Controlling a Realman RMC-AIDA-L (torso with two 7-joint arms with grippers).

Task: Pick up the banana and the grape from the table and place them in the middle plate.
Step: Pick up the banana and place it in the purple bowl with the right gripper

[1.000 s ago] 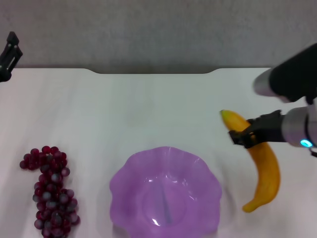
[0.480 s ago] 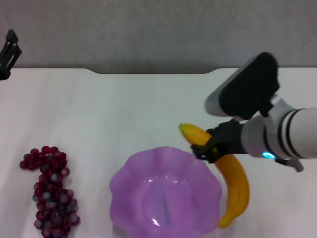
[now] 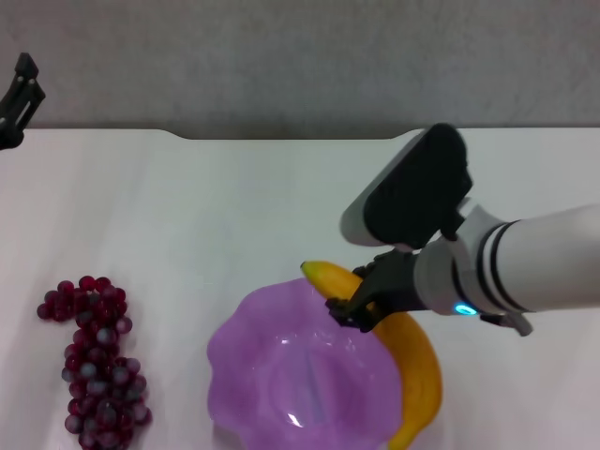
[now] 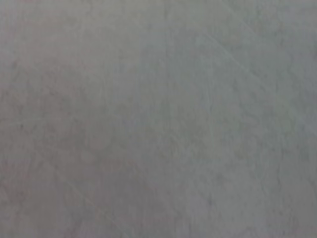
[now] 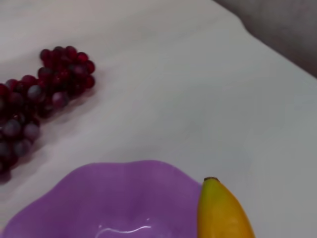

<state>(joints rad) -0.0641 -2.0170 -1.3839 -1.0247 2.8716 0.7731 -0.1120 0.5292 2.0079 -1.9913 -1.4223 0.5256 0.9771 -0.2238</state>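
Note:
My right gripper [image 3: 361,302] is shut on the banana [image 3: 412,370], a curved yellow-orange fruit held in the air over the right rim of the middle plate [image 3: 246,349]. Its greenish tip reaches over the plate's far edge. The plate is a light-purple scalloped bowl at the table's near centre. In the right wrist view the banana tip [image 5: 222,208] hangs beside the plate [image 5: 109,198]. The grape [image 3: 97,361], a dark red bunch, lies on the table left of the plate, also seen in the right wrist view as the grape [image 5: 37,96]. My left gripper [image 3: 17,101] is parked at the far left.
The white table [image 3: 234,206] has a notched far edge with a grey wall behind it. The left wrist view shows only a plain grey surface.
My right arm has carried the banana leftward, from right of the plate to over the plate's right rim. The grape and the left arm have stayed put.

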